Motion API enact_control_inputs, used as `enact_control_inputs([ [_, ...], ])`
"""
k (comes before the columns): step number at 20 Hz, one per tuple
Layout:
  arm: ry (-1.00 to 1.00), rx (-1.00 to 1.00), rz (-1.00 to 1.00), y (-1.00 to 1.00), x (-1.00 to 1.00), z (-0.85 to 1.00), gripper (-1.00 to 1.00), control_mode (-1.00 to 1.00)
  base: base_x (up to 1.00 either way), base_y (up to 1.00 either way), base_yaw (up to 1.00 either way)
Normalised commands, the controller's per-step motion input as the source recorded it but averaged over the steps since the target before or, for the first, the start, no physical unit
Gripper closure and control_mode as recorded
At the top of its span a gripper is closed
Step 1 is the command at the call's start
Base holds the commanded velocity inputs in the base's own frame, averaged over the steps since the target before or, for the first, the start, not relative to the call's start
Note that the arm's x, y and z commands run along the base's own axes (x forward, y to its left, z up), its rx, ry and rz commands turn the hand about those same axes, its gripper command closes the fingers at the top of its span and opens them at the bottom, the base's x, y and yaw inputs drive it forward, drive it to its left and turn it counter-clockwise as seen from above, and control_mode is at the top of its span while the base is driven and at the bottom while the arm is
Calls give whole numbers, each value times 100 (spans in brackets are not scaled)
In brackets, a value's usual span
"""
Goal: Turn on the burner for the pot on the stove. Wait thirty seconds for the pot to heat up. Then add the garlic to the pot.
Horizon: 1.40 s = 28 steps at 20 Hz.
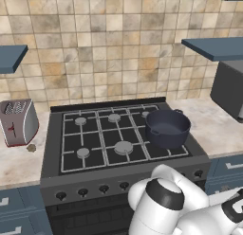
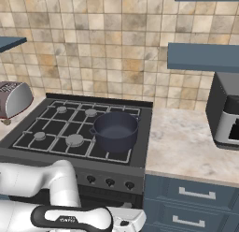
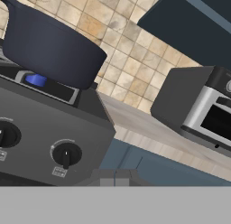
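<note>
The dark navy pot [image 1: 167,127] stands on the front right burner of the stove [image 1: 95,134], and both show again in the right base view as pot [image 2: 115,130] and stove [image 2: 56,128]. In the hand view a blue flame [image 3: 36,79] burns under the pot [image 3: 49,44]. My gripper [image 3: 115,178] is shut and holds nothing. It hangs low in front of the stove's right corner, a little right of the rightmost knob [image 3: 66,154]. The garlic [image 1: 32,147] lies on the counter left of the stove, just in front of the toaster.
A silver toaster [image 1: 18,121] stands on the left counter. A toaster oven [image 2: 226,112] sits at the back of the right counter [image 2: 186,147]. Blue shelves [image 2: 203,57] hang on the tiled wall. Blue drawers [image 2: 191,198] lie below the counter.
</note>
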Motion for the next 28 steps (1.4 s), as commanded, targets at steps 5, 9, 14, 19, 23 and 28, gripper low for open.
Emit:
enact_control_inputs([
  [5,0,0,0,0,0,0,100,-100,0,0,0],
  [9,0,0,0,0,0,0,100,-100,0,0,0],
  [14,0,0,0,0,0,0,100,-100,0,0,0],
  [19,0,0,0,0,0,0,100,-100,0,0,0],
  [23,0,0,0,0,0,0,100,-100,0,0,0],
  [28,0,0,0,0,0,0,100,-100,0,0,0],
])
